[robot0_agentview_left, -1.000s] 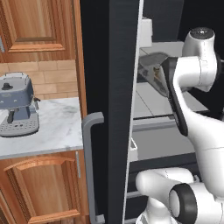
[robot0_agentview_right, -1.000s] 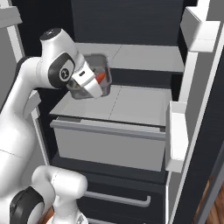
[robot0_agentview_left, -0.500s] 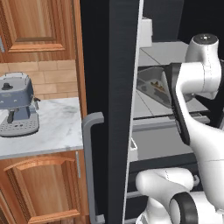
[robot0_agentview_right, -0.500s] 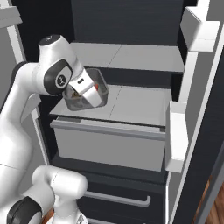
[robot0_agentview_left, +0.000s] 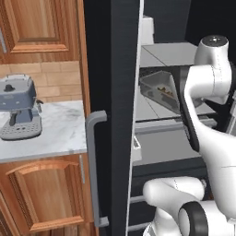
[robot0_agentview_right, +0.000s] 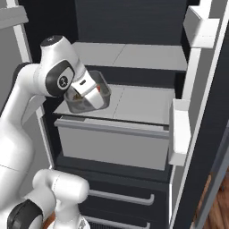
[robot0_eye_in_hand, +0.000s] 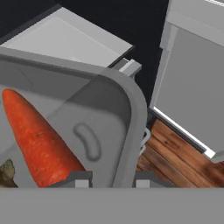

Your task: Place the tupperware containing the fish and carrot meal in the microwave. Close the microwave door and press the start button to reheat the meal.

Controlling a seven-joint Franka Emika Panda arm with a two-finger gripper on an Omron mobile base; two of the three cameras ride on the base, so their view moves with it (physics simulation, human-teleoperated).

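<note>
1. Hand view showed the tub (robot0_eye_in_hand: pixel 100 109) close up, grey and see-through, with a carrot (robot0_eye_in_hand: pixel 39 144) lying loose on its floor and a dark scrap of food at the lower left edge.
2. The hand (robot0_eye_in_hand: pixel 108 179) was pinching the tub's rim wall, one fingertip (robot0_eye_in_hand: pixel 78 178) inside the wall and the other outside it.
3. In the right base view the tub (robot0_agentview_right: pixel 96 91) hung tilted in the air in front of the open fridge, above the pulled-out drawer (robot0_agentview_right: pixel 112 138) and level with the middle shelf (robot0_agentview_right: pixel 138 100); it touched neither.
4. In the left base view the tub (robot0_agentview_left: pixel 159 90) sat just beside the arm's wrist, past the dark fridge door (robot0_agentview_left: pixel 115 115) with its grey handle (robot0_agentview_left: pixel 94 170).
5. Judged from this, the tub was light and fairly stiff, but its plastic would be slick, and a one-sided rim grip lets it swing and tip.
6. The food was loose, so it could slide toward the low side; carrying it level and slowly looked safest.
7. A hold at the middle of a long rim would balance it better than one near a corner.
8. A coffee machine (robot0_agentview_left: pixel 18 108) stood on the marble surface (robot0_agentview_left: pixel 55 133), well apart from the tub.
</note>
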